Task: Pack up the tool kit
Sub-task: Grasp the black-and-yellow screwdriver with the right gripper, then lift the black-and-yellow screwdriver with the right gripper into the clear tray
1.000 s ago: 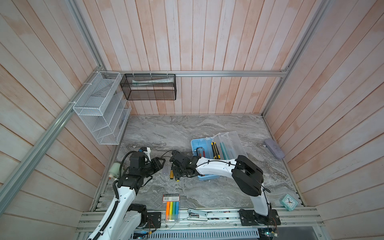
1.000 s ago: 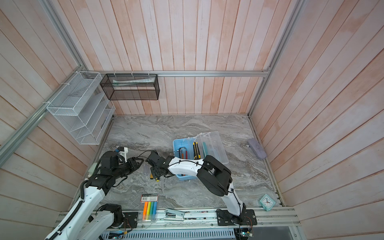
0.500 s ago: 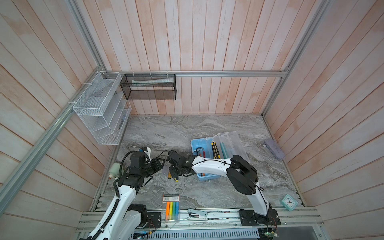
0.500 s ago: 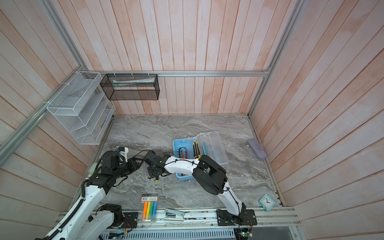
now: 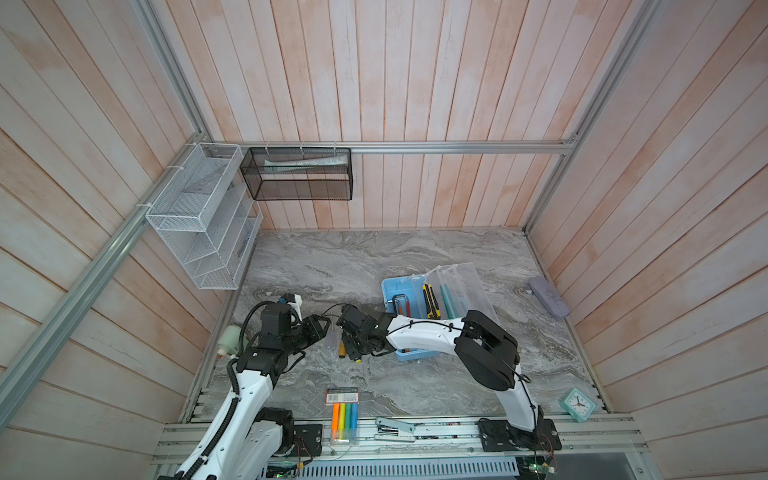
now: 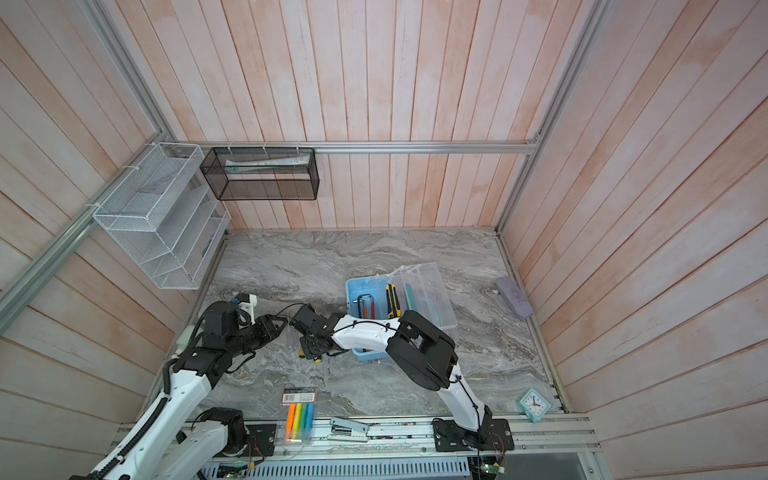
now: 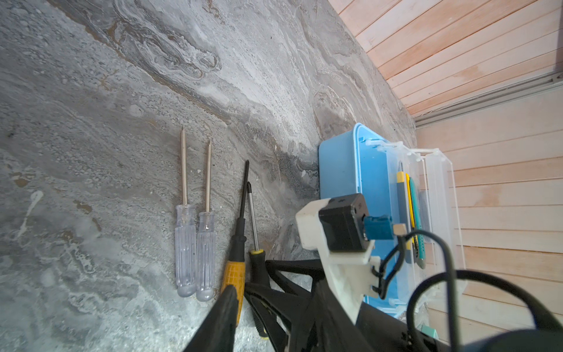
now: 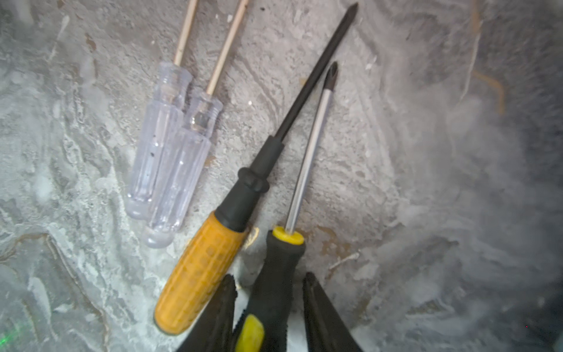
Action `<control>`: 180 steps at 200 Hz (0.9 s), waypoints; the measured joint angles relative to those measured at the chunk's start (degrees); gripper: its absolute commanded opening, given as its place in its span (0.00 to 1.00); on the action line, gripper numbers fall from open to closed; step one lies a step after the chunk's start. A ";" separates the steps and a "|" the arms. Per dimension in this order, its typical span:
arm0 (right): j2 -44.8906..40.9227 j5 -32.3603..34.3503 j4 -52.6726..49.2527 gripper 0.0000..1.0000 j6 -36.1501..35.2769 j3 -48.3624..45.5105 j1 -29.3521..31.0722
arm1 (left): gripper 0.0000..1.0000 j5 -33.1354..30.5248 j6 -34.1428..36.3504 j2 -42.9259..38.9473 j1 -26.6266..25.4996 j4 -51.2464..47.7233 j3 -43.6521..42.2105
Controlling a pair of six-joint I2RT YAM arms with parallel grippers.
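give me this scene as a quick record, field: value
right hand: jaws either side of the black screwdriver handle; grip unclear
left hand: left of the screwdrivers in both top views, nothing seen in it
table: four screwdrivers side by side: black, orange screwdriver, two clear screwdrivers
box: open, right of the screwdrivers
in box: yellow cutter, teal cutter
not yet packed: all four screwdrivers

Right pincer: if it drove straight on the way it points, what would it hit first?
Probably the black-and-yellow Phillips screwdriver: its handle lies between the fingers of the right pincer. Just beneath it is the marble tabletop. Depth is hard to judge from the right wrist view.
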 measured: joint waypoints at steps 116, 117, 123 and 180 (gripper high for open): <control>1.75 4.17 -4.55 0.15 -0.57 3.32 0.44 | 0.45 -1.51 0.46 3.69 0.07 1.44 0.00; 1.75 4.24 -4.57 0.14 -0.68 3.34 0.44 | 0.45 -1.51 0.48 3.85 0.07 1.51 0.00; 1.81 4.46 -4.72 0.12 -0.59 3.39 0.48 | 0.45 -1.51 0.57 4.35 0.07 1.70 0.00; 0.90 5.14 -4.24 0.00 -0.52 2.03 0.42 | 0.45 -1.73 0.66 6.27 0.04 3.45 0.22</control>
